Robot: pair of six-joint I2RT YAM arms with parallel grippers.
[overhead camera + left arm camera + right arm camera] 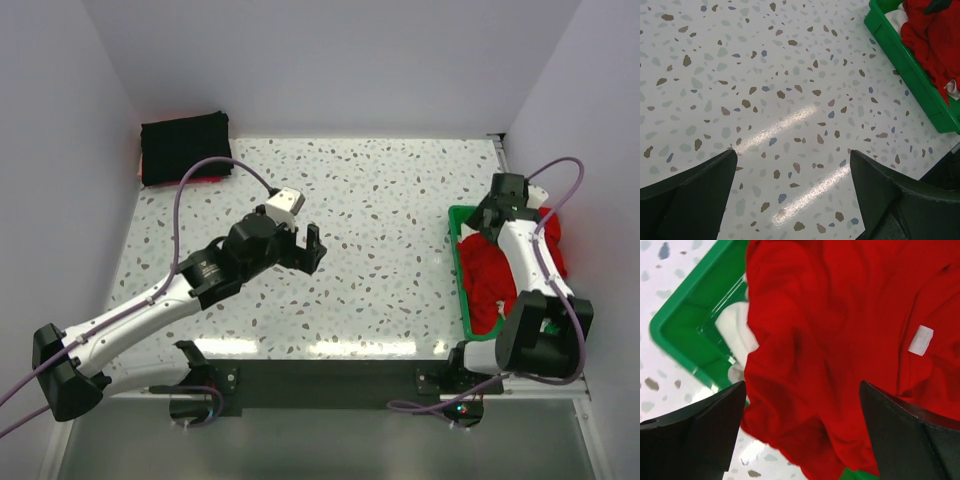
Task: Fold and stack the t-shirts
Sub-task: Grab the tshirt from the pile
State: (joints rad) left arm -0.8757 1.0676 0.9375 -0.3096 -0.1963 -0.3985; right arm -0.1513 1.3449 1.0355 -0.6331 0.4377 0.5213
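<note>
Speckled table (400, 190) spreads between wide left claw (302, 250) and edge tray (462, 275); wide right claw (802, 385) hangs over red t-shirt (840, 315).

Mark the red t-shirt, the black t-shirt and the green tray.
red t-shirt (840, 330), right wrist view, middle of the cloth
black t-shirt (184, 148), top external view, middle of the cloth
green tray (915, 82), left wrist view, side wall

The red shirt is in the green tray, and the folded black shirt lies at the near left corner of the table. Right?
No: the black shirt lies at the far left corner, as the top view shows. The red shirt is indeed in the green tray.
</note>
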